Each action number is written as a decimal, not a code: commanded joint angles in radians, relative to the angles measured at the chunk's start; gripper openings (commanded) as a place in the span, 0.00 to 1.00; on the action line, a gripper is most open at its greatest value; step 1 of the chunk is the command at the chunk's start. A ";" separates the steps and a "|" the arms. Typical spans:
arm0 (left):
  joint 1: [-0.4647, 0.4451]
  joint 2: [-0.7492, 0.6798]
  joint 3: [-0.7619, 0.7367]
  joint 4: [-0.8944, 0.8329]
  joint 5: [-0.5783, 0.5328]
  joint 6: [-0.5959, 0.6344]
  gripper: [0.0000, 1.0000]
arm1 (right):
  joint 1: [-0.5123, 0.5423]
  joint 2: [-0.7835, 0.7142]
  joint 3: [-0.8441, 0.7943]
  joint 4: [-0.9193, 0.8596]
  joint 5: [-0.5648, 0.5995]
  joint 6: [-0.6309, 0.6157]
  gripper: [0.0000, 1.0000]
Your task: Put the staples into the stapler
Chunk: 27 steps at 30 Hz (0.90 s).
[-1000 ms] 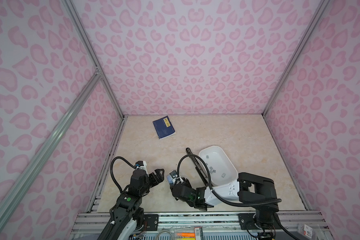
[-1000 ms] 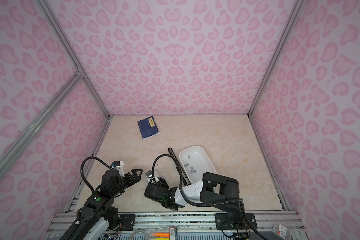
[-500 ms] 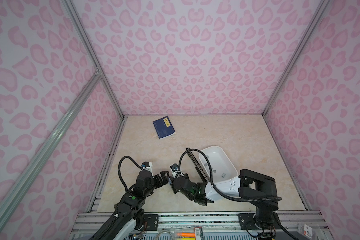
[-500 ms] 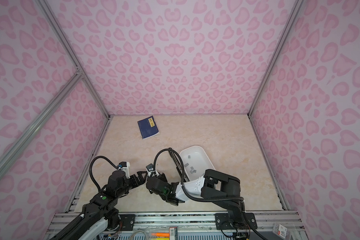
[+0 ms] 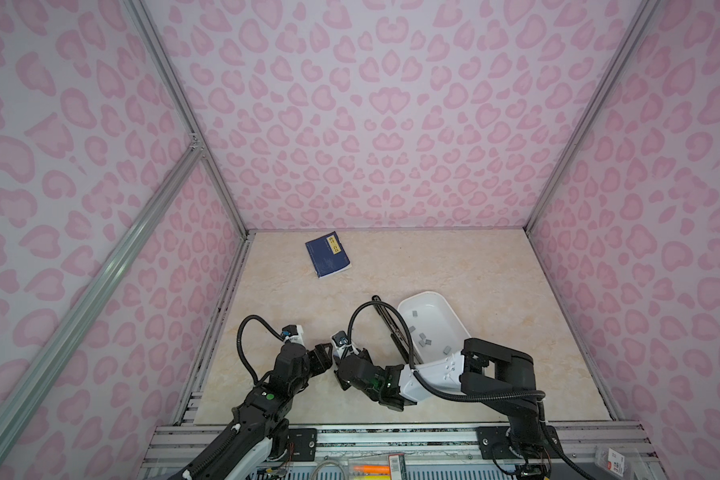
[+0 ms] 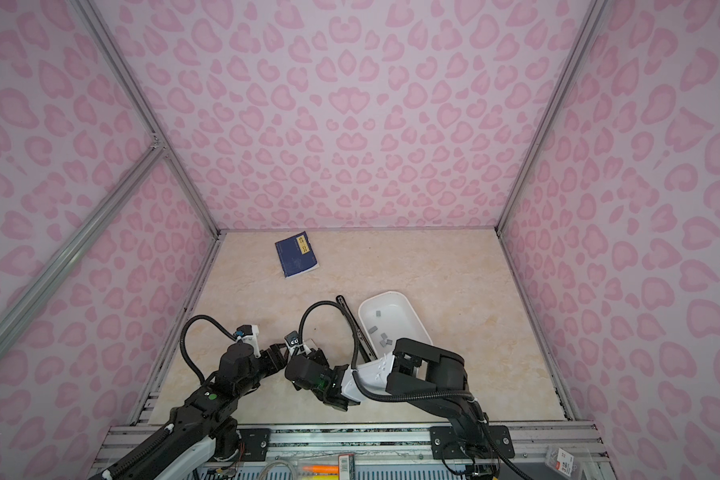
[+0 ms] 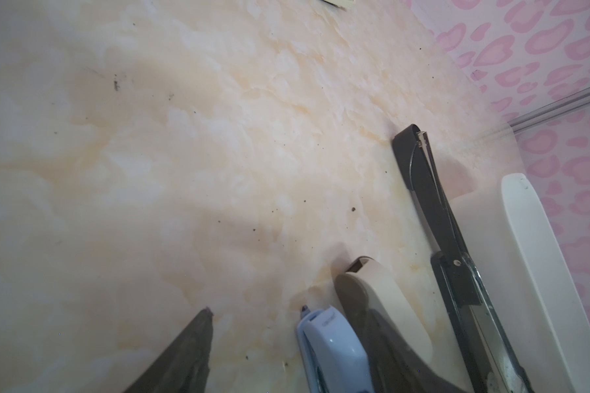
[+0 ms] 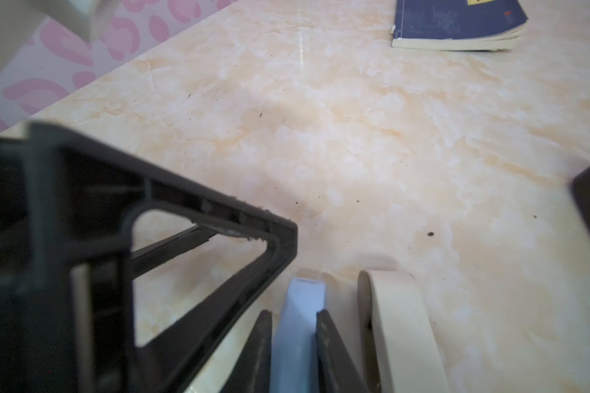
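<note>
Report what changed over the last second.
The left gripper and right gripper drew together near the table's front. The right gripper closed on the blue stapler; the left gripper started narrowing. The book, tray, staples and black stapler stayed put.

This is a robotics lab test cell rather than a lived-in room: a pale marble-patterned tabletop (image 5: 433,270) is boxed in on the left, right and far sides by walls (image 5: 391,124) of printed pink blotch backdrop, framed by bare aluminium profiles (image 5: 84,291). A cabled left arm (image 5: 267,399) and right arm (image 5: 495,370) stand mounted on a slotted metal rail (image 5: 391,436) along the near edge, with an orange marker (image 5: 371,468) lying just beyond it
</note>
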 commanded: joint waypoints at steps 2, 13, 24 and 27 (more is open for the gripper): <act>0.001 0.001 0.028 -0.002 -0.053 -0.017 0.71 | 0.008 0.023 0.014 -0.057 0.021 0.001 0.24; 0.000 -0.029 0.057 -0.046 -0.072 -0.025 0.72 | 0.024 0.064 -0.008 -0.047 0.072 0.006 0.24; 0.000 -0.040 0.058 -0.046 -0.071 -0.027 0.72 | 0.041 0.137 -0.079 0.065 0.078 0.050 0.25; 0.000 -0.049 0.053 -0.047 -0.071 -0.033 0.72 | 0.040 0.145 -0.107 0.109 0.077 0.061 0.20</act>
